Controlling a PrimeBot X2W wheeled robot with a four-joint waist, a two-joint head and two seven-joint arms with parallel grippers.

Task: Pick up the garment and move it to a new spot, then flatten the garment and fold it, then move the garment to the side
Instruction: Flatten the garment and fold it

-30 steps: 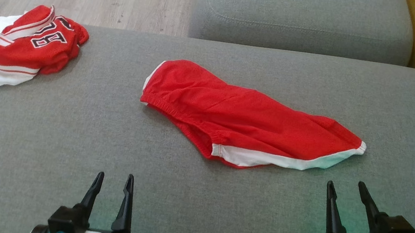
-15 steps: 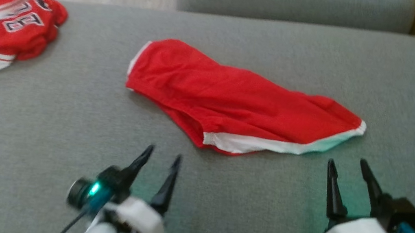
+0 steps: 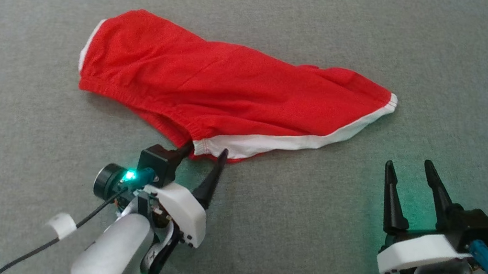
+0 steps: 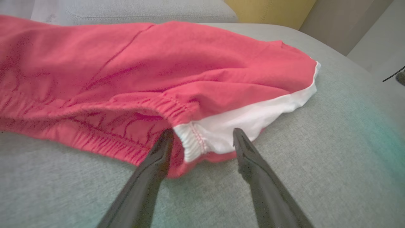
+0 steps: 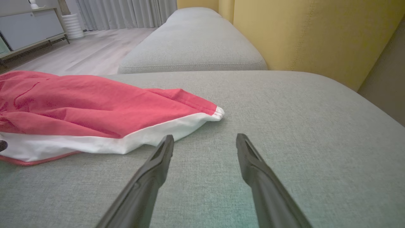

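So, left gripper (image 3: 207,148) apart astride the waistband corner of the red shorts (image 3: 215,70); right gripper (image 3: 408,162) apart too, nearby.

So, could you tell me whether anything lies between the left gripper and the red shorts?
Nothing visible does. The left gripper, jaws open, straddles the near waistband corner of the red shorts, which lie on the grey cushion.
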